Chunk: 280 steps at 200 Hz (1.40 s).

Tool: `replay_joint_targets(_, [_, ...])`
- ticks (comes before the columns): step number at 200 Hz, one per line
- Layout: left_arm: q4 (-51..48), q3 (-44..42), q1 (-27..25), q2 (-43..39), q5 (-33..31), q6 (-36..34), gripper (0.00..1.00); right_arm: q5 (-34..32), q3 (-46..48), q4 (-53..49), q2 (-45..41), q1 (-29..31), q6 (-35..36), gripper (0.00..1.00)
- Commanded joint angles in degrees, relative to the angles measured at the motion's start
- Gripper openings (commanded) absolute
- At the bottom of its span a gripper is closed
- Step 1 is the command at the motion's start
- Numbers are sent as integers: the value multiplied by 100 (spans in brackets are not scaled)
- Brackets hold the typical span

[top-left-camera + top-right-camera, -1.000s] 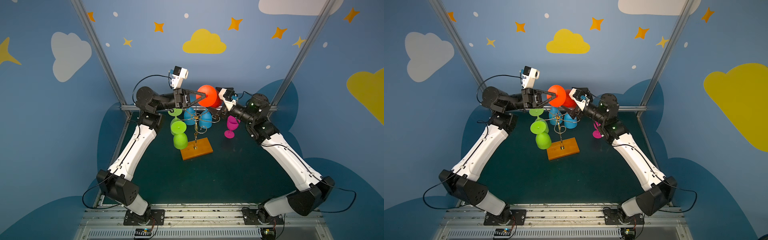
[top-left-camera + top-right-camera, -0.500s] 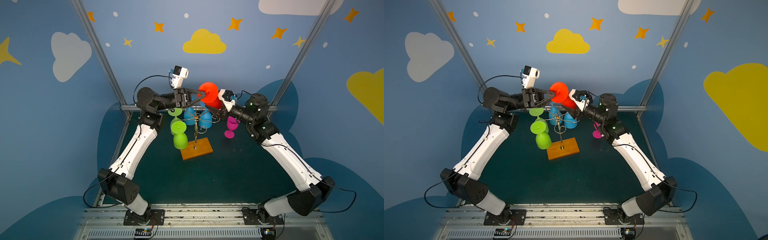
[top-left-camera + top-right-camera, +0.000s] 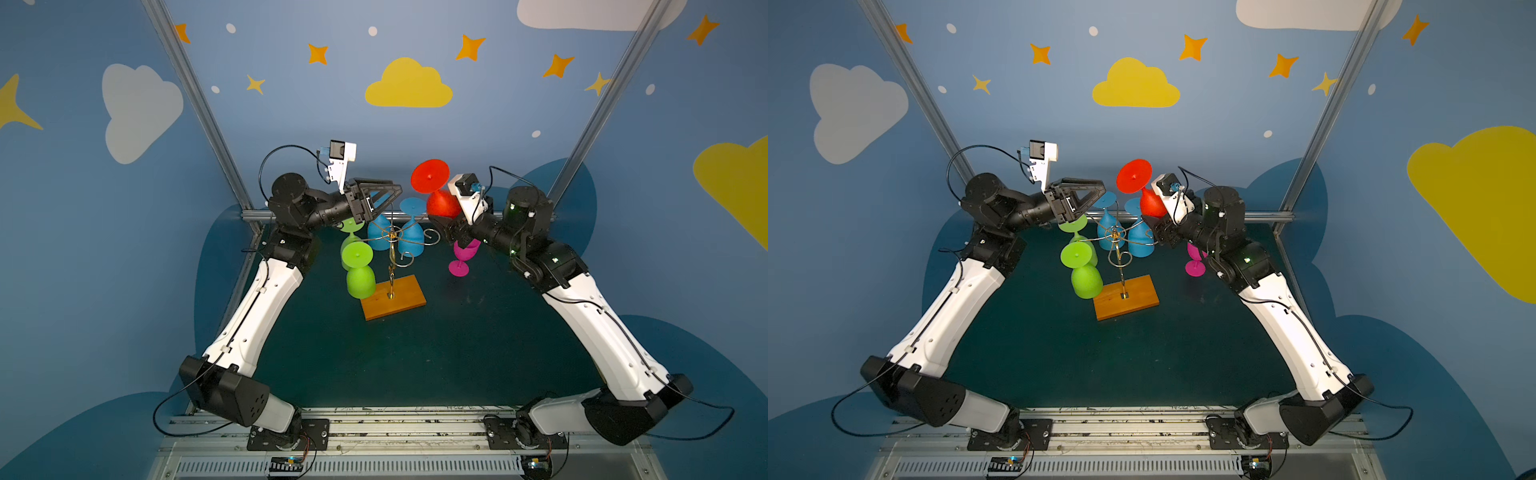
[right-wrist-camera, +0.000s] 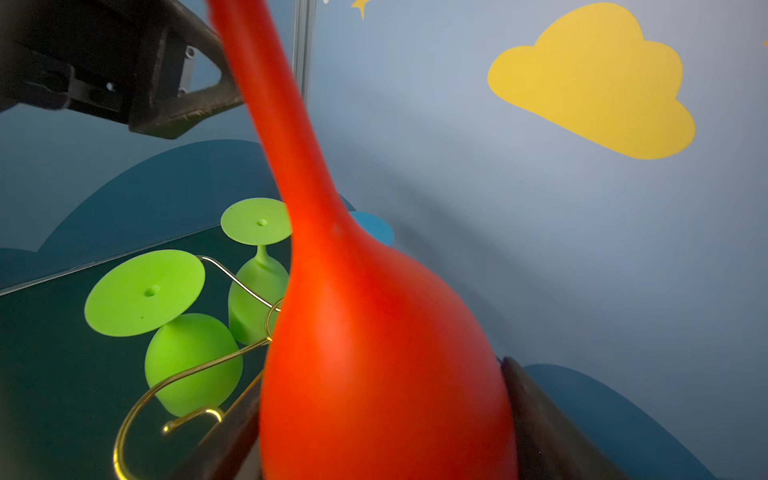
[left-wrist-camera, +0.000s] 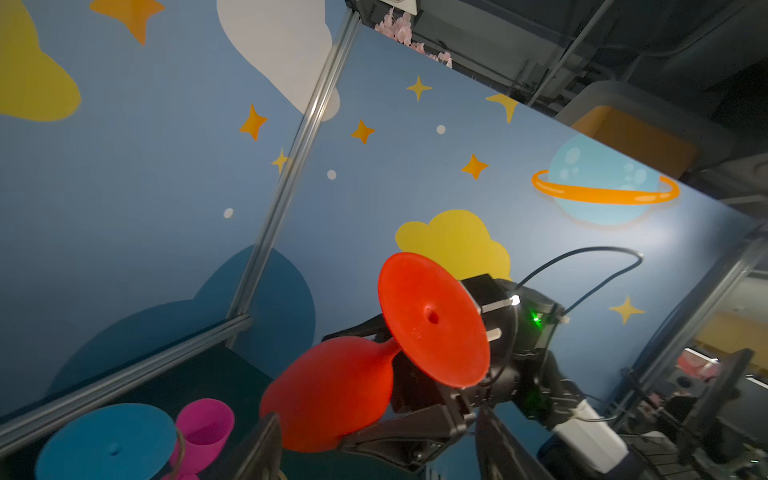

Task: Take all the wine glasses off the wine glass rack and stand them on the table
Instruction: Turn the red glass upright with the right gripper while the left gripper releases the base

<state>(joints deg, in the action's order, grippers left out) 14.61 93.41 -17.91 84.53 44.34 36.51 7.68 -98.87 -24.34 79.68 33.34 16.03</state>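
Note:
My right gripper (image 3: 441, 212) is shut on the bowl of the red wine glass (image 3: 432, 187), which tilts with its round foot up, above the right-hand arms of the wine glass rack (image 3: 391, 266). In the right wrist view the bowl (image 4: 374, 353) fills the space between both fingers. The rack is gold wire on an orange-brown wooden base (image 3: 1127, 297). My left gripper (image 3: 397, 193) is open and empty, just left of the glass's foot. In the left wrist view the glass (image 5: 332, 395) sits beyond my spread fingers (image 5: 266, 449).
Two green glasses (image 3: 359, 270) and two blue glasses (image 3: 411, 237) hang upside down on the rack. A magenta glass (image 3: 461, 257) stands on the dark green table right of the rack, partly behind my right arm. Blue walls and metal posts close the back.
My left gripper has opened, let go of the red glass and drawn back a little to the left. My right gripper has closed on the bowl, and the glass has shifted right and up.

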Motion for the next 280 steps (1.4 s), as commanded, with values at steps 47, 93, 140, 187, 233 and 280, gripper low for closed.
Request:
replay_joint_targets(47, [704, -622, -430, -184, -1446, -4295, 68, -997, -1054, -2420, -69, 269, -570, 32])
replay_joint_targets(93, [1335, -865, -582, -148, -1280, -5073, 64, -1076, -1326, -2889, 51, 422, -634, 30])
replay_joint_targets(140, [1457, -1034, -713, -139, -899, -5599, 63, -1014, -1688, -3127, 371, 549, -731, 28])
replay_joint_targets(187, [1359, -1070, -837, -151, -892, -6003, 61, -962, -2044, -3316, 674, 695, -735, 26])
replay_joint_targets(233, [1448, -1109, -872, -174, -1006, -6096, 56, -998, -2114, -3480, 819, 796, -812, 25])
replay_joint_targets(280, [1353, -1114, -899, -165, -1030, -6227, 38, -927, -2128, -3501, 856, 823, -886, 24])
